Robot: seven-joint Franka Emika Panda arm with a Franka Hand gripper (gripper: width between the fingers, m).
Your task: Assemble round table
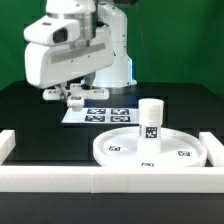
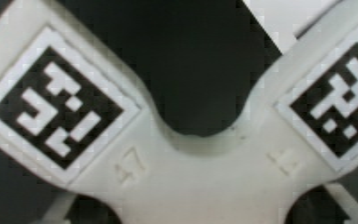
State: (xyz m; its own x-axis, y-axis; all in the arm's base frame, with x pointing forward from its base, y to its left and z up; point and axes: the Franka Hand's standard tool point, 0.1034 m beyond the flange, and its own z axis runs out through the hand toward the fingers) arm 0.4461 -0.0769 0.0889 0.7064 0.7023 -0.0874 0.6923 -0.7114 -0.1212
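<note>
white post point(image 1: 150, 117) upright inside rimmed disc point(image 1: 186, 140); jaws holding tagged base piece point(image 2: 179, 160) above the table

surface: black table point(image 1: 25, 110) | on it: marker board point(image 1: 100, 114), round disc point(image 1: 128, 153), white border rail point(image 1: 50, 181) just beside disc
</note>
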